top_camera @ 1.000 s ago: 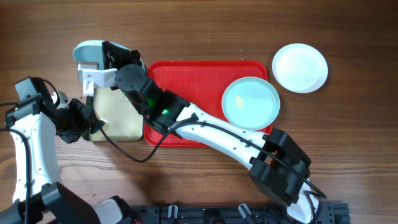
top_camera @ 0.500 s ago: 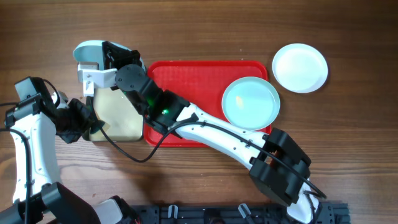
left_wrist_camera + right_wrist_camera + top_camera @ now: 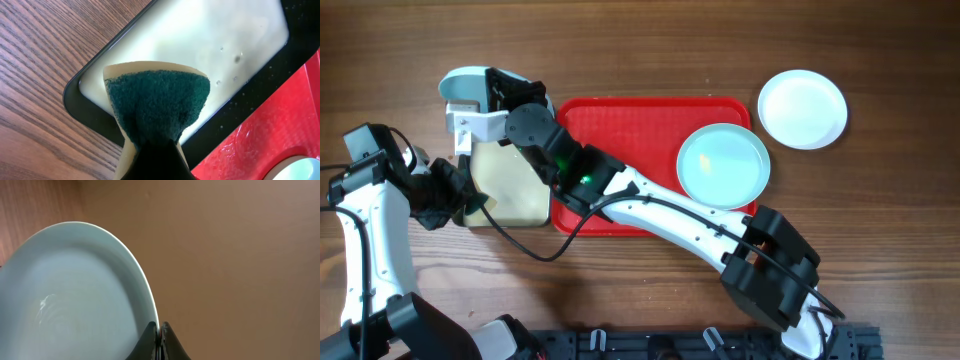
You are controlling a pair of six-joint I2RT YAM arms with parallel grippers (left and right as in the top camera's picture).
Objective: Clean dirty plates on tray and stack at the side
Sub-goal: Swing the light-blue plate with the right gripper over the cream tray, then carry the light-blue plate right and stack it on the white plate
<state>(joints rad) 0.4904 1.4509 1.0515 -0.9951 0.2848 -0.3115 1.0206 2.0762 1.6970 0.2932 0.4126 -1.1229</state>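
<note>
I'm seeing the right pincer (image 3: 158,339) pinching the rim of a pale blue plate (image 3: 75,295), which is hanging lifted off the red tray (image 3: 620,120), out past its far left corner and by the far end of the black-rimmed cream tray (image 3: 200,35). The left pincer (image 3: 155,160) is squeezing a green-and-yellow sponge (image 3: 157,102) over that cream tray, which is sitting just left of the red one. A second pale blue plate (image 3: 723,165) is lying flat at the red tray's right end, and the white plate (image 3: 802,108) is resting on the counter (image 3: 650,50) just off that end's far corner.
</note>
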